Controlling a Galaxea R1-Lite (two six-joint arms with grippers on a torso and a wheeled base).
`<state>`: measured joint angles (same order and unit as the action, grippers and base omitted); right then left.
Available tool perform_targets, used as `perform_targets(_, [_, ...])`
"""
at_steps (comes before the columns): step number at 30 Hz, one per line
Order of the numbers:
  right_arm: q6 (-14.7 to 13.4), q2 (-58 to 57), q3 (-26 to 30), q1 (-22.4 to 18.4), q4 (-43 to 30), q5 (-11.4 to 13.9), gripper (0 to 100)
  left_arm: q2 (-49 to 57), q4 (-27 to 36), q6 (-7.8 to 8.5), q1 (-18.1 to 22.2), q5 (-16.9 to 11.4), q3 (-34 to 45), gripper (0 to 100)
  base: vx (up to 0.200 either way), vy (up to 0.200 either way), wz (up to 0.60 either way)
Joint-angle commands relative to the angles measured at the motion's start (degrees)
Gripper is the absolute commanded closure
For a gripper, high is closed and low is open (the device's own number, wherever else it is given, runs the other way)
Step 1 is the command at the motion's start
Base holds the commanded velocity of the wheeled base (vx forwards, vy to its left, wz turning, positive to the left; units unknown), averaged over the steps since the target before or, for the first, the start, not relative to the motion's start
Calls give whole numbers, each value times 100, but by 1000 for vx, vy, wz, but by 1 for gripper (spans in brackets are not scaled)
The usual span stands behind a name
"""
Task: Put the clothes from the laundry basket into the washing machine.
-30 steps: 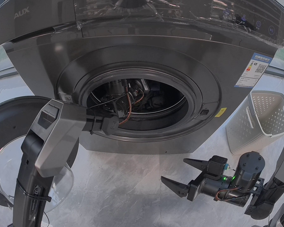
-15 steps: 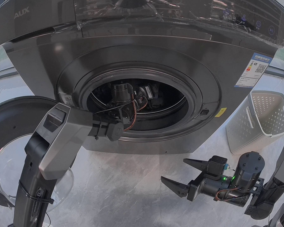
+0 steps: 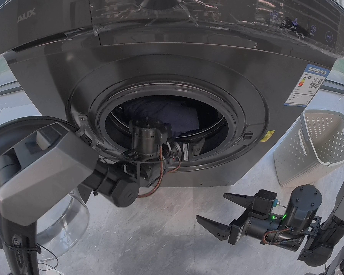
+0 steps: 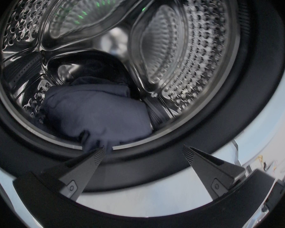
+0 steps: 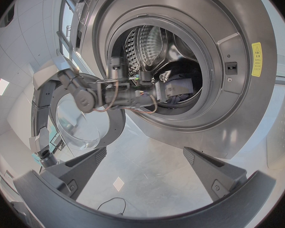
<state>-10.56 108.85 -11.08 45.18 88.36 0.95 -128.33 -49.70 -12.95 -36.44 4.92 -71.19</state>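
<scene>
A dark navy garment (image 3: 168, 113) lies inside the drum of the grey washing machine (image 3: 252, 111); it rests low in the steel drum (image 4: 95, 111) and shows through the opening (image 5: 180, 86). My left gripper (image 4: 143, 148) is open and holds nothing, its fingertips at the lower front rim of the drum opening, just short of the garment. The right gripper (image 3: 211, 206) hangs open and holds nothing over the floor in front of the machine, to the right (image 5: 144, 149). At the machine's right stands the white laundry basket (image 3: 325, 142); I see no clothes in the part of it that shows.
The round machine door (image 3: 11, 146) is swung open at the left, right beside my left arm. Pale tiled floor (image 3: 160, 218) lies bare between the machine and the right gripper.
My left arm has drawn back out of the drum to the lower rim of the opening, uncovering the navy garment inside. The right arm has hardly moved.
</scene>
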Motion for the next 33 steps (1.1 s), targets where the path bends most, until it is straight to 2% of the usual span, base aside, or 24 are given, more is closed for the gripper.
perform_targets(1, [27, -241, 256, 26, -3, 2, 0, 2207, -848, 460, -619, -642, 3604, 0, 0, 0, 0])
perform_targets(3, [19, -338, 291, 26, -3, 2, 0, 2356, -1015, 468, -628, -686, 3911, 0, 0, 0, 0])
perform_targets(5, [10, -558, 414, 26, -3, -42, 0, 2708, -1349, 460, -751, -695, 4544, 0, 0, 0, 0])
perform_targets(13, [-25, -997, 1091, -132, -3, -78, 0, 3323, -1859, 477, -786, -651, 5678, 0, 0, 0, 0])
perform_targets(17, [-34, -1305, 1099, -229, -12, -306, 0, 3490, -2342, 468, -760, -616, 6038, 0, -150, 0, 0])
perform_targets(20, [-17, -1463, 1099, -238, -38, -315, 0, 3675, -2650, 460, -733, -624, 6258, 0, -200, 0, 0])
perform_targets(26, [-34, -1525, 1099, -299, -82, -368, 0, 3895, -2729, 468, -724, -616, 6495, 0, 0, 0, 0])
perform_targets(29, [-78, -1683, 1099, -308, -91, -552, 0, 4141, -2738, 468, -733, -607, 6601, 0, -200, 0, 0])
perform_targets(33, [-87, -1947, 1099, -440, -117, -649, 0, 4563, -2650, 468, -707, -607, 6653, 0, -200, 0, 0])
